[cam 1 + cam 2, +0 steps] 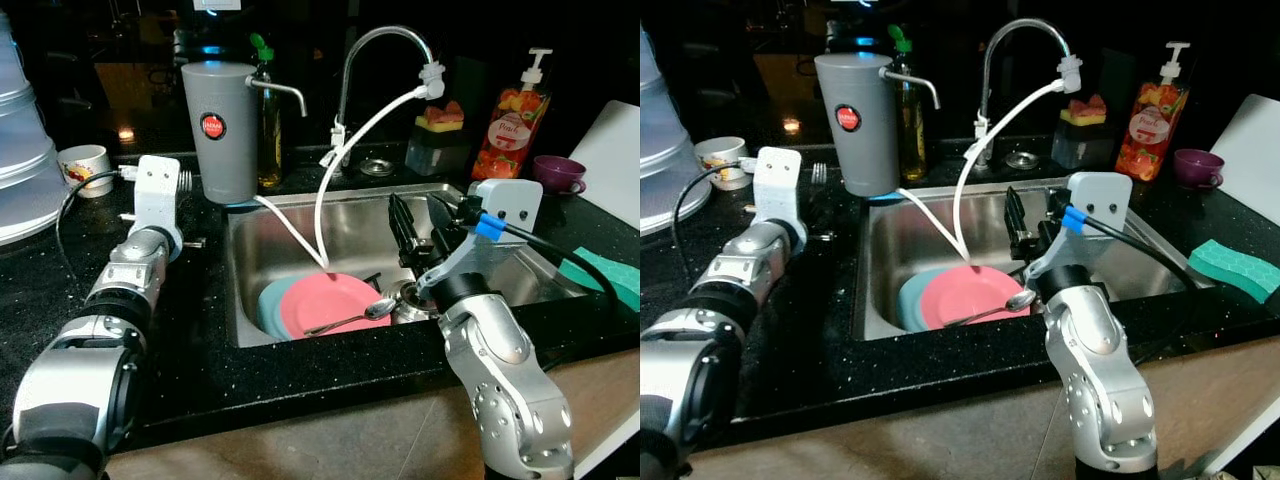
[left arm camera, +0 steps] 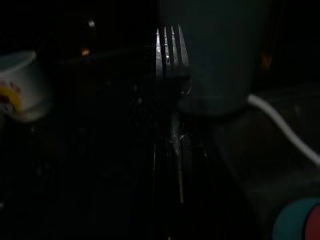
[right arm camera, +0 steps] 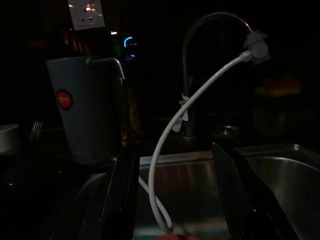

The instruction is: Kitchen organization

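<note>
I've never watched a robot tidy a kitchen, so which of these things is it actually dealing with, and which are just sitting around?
In the job:
fork, held in the left gripper
right gripper, fingers open over the sink
pink plate
spoon

Lying about:
grey canister
soap bottle
purple cup
green sponge

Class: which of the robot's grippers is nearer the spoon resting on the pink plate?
Right. The right gripper hangs over the sink just above the spoon; the left gripper is over the counter, holding a fork.
</note>
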Controlling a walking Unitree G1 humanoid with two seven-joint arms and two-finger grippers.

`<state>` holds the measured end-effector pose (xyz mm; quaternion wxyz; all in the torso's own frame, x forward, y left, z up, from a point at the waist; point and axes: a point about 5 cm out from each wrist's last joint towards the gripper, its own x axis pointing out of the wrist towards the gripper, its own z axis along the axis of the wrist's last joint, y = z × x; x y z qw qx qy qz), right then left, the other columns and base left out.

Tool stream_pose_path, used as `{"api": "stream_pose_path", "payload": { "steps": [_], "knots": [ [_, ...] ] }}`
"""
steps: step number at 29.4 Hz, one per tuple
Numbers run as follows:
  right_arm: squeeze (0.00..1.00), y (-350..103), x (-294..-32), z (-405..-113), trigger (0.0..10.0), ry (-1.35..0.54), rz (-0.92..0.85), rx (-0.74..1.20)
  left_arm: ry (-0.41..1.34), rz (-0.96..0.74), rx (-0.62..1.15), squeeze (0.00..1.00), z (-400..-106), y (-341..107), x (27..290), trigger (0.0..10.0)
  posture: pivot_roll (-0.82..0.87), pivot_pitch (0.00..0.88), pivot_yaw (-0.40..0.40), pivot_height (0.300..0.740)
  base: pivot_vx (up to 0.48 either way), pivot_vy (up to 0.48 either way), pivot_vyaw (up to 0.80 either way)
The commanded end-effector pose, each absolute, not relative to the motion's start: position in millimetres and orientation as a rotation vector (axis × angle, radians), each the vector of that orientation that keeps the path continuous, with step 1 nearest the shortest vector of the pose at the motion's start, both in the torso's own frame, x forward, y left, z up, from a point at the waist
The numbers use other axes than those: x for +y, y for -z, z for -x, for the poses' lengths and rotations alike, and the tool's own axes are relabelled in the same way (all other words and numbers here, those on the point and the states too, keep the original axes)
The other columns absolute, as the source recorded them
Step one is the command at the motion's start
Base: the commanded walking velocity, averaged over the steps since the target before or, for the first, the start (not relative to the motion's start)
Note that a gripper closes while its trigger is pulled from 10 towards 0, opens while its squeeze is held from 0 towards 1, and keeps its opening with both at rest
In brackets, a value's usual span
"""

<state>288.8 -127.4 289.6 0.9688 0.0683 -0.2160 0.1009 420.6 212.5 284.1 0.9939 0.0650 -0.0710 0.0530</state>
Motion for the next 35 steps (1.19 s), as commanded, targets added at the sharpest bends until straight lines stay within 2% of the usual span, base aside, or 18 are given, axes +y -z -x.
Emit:
{"api": "stream_pose_path", "payload": {
  "steps": [1,18,24,29,32,35],
  "knots": [
    [0.00,-291.5,-127.9,-287.9,10.0,-0.210,-0.143,-0.437,-0.100,-0.139,-0.204,0.00,-420.2,-294.7,207.1,10.0,-0.05,0.119,-0.052,0.740,0.000,0.000,0.00],
    [0.00,-292.6,-126.8,-288.6,10.0,-0.223,-0.141,-0.437,-0.095,-0.142,-0.331,0.00,-411.9,-300.9,200.6,10.0,-0.05,0.108,-0.061,0.740,0.000,0.000,0.00],
    [0.00,-294.2,-125.2,-289.1,10.0,-0.227,-0.147,-0.440,-0.050,-0.079,-0.433,0.00,-401.8,-321.4,203.9,10.0,-0.07,0.104,-0.061,0.740,0.000,0.000,0.00],
    [0.00,-292.9,-126.4,-288.0,10.0,-0.214,-0.157,-0.439,0.000,-0.108,-0.446,0.00,-398.0,-325.0,201.5,10.0,-0.07,0.102,-0.053,0.740,0.000,0.000,0.00],
    [0.00,-290.8,-127.8,-287.8,10.0,-0.205,-0.163,-0.434,0.023,-0.153,-0.358,0.00,-402.2,-314.9,198.5,10.0,-0.07,0.098,-0.047,0.740,0.000,0.000,0.00],
    [0.00,-290.5,-127.6,-288.3,10.0,-0.205,-0.164,-0.434,0.005,-0.148,-0.342,0.00,-403.6,-309.7,199.1,10.0,-0.07,0.094,-0.045,0.740,0.000,0.000,0.00]
  ]
}}
